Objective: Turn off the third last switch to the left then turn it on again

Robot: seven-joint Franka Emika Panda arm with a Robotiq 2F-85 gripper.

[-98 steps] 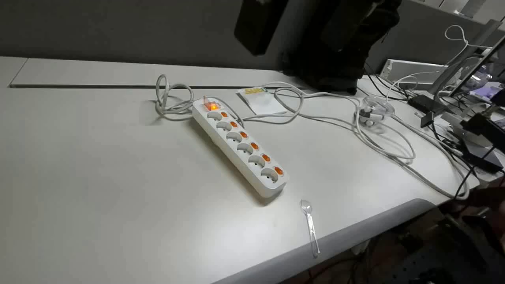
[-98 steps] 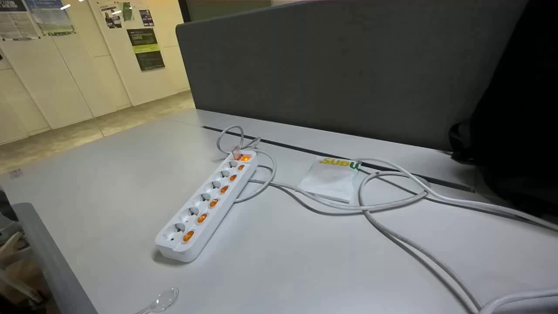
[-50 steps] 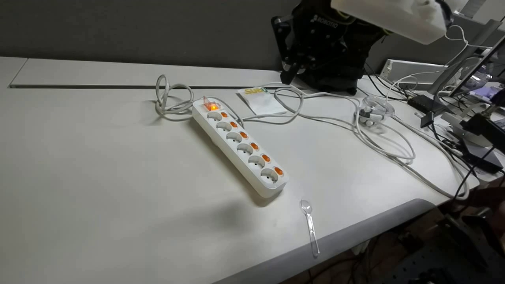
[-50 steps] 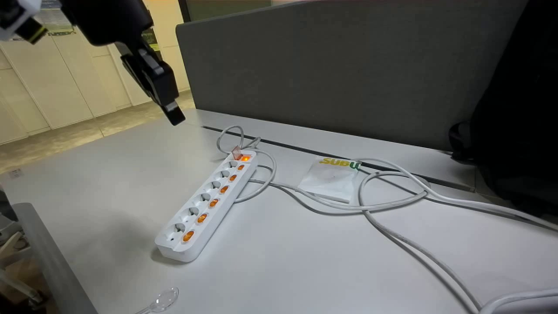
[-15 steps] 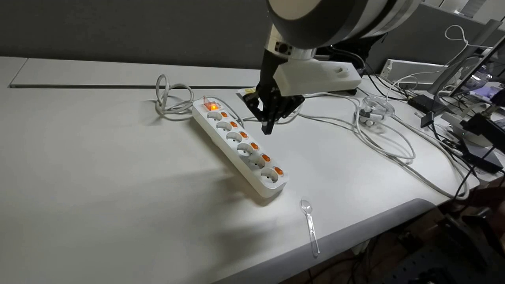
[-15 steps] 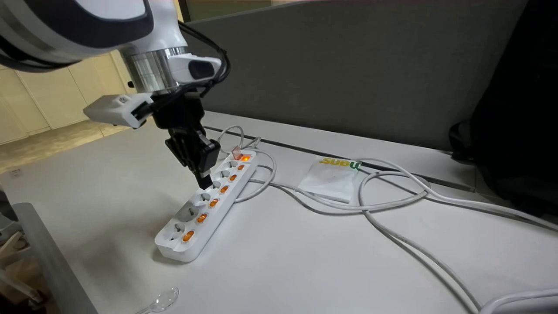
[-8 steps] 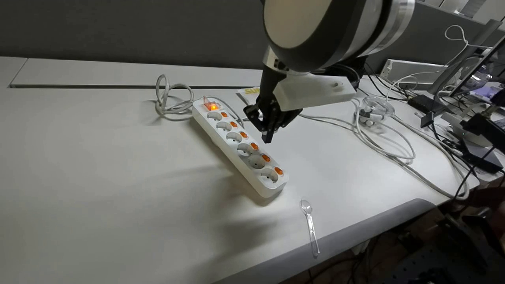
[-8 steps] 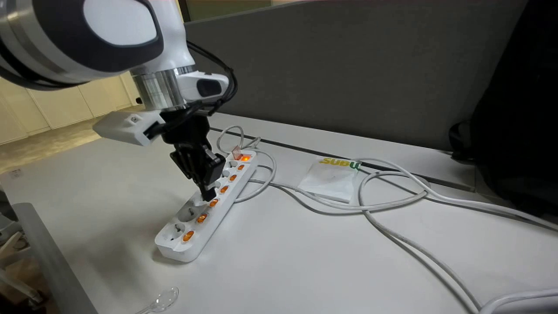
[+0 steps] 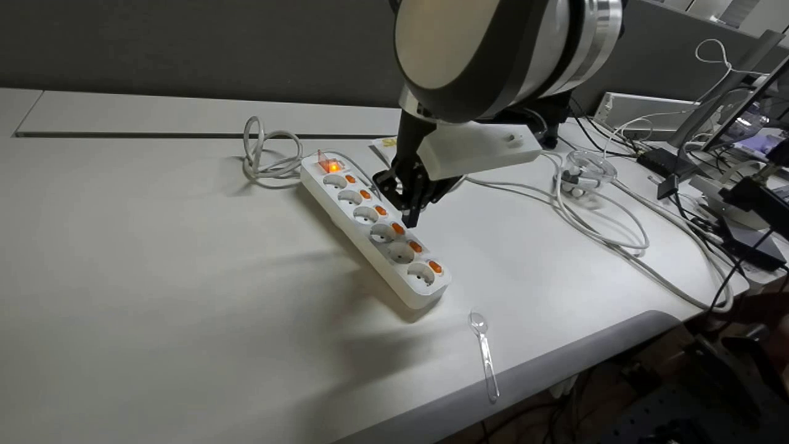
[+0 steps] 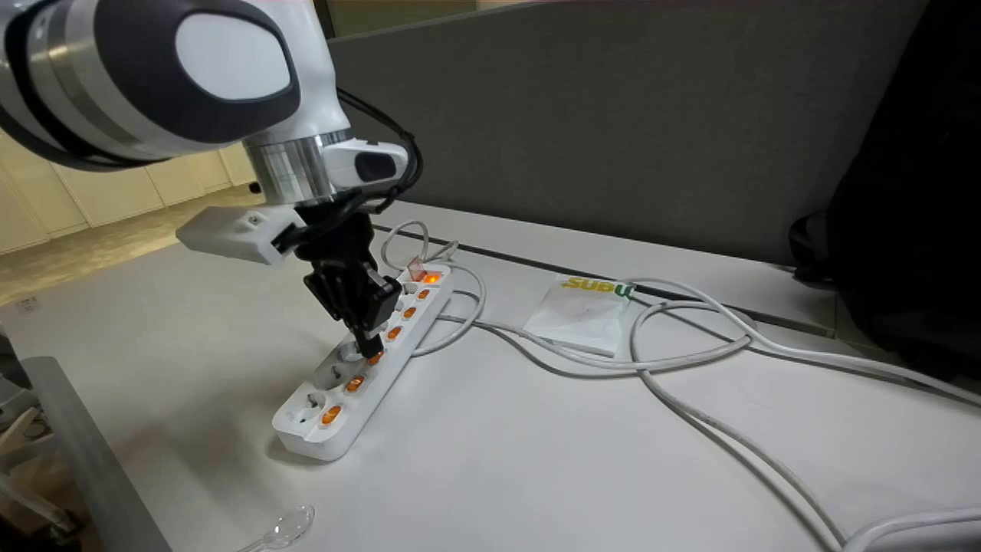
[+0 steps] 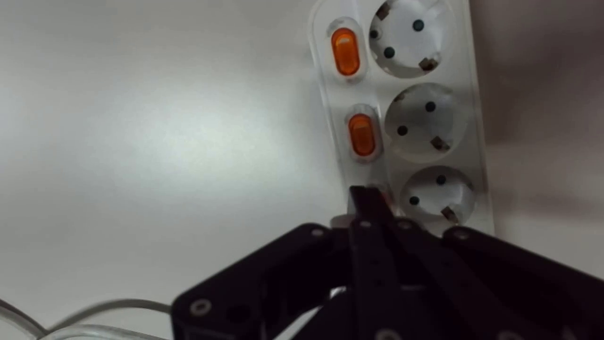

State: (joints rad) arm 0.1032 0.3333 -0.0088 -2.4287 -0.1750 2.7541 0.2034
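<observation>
A white power strip (image 9: 394,271) lies on the desk, its row of orange switches beside round sockets, seen in all views. The third switch (image 9: 397,229) from the spoon end is close under my gripper (image 9: 409,219). In an exterior view the fingertips of the gripper (image 10: 372,347) partly cover that switch (image 10: 376,357). The wrist view shows the gripper (image 11: 369,194) with its tips together and nothing between them; only a reddish sliver of the third switch (image 11: 387,199) shows beside them. Whether the tips touch it I cannot tell. Two uncovered switches (image 11: 362,135) lie beyond.
A lit main switch (image 9: 333,166) with a raised clear cover is at the strip's far end. Grey cables (image 10: 690,414) loop over the desk beside a white paper packet (image 10: 580,314). A clear plastic spoon (image 9: 484,351) lies near the front edge. A grey partition (image 10: 575,138) stands behind.
The arm has come into view over the strip. During the last second my shut gripper has lowered and shifted along the strip onto the third switch's spot. The strip has not moved.
</observation>
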